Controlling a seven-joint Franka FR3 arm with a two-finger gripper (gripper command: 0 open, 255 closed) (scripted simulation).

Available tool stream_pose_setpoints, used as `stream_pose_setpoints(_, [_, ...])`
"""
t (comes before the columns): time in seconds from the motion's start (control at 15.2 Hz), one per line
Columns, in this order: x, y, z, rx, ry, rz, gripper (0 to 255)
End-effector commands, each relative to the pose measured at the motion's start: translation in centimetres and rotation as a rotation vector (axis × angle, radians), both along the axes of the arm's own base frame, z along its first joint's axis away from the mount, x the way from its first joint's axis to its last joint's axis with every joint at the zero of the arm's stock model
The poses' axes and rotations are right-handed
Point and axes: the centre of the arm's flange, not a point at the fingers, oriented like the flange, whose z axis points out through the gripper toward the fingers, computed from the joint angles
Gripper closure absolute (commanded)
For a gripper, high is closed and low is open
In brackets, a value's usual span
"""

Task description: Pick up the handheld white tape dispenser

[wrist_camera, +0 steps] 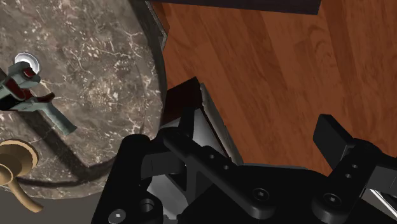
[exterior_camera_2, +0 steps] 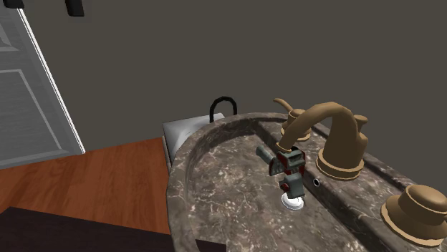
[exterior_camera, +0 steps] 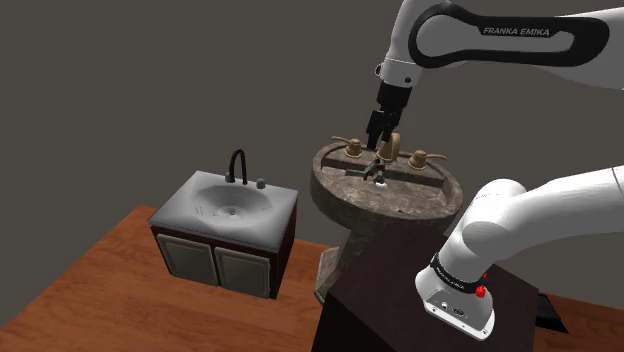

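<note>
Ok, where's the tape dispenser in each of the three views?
Shoulder view: tape dispenser in the stone basin, under the gripper.
Second exterior view: tape dispenser mid-picture, just left of the tan faucet.
Wrist view: tape dispenser between the drain and the faucet.
Shared landmark: the tan faucet.

A dark marbled pedestal basin (exterior_camera: 385, 200) with a bronze tap (exterior_camera_2: 337, 136) stands beside a white-topped vanity (exterior_camera: 225, 215) with a black tap (exterior_camera: 238, 165), on a reddish wood floor (exterior_camera: 110, 290) before a grey wall (exterior_camera: 150, 70).
</note>
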Motion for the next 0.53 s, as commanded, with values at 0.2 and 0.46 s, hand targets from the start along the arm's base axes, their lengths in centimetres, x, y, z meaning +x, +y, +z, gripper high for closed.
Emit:
stream_pose_setpoints(0.2, [0.7, -2.5, -2.8, -0.008, -0.013, 0.021, 0])
stream_pose_setpoints(0.46, [1.8, -5.9, -6.4, -0.020, -0.031, 0.049, 0])
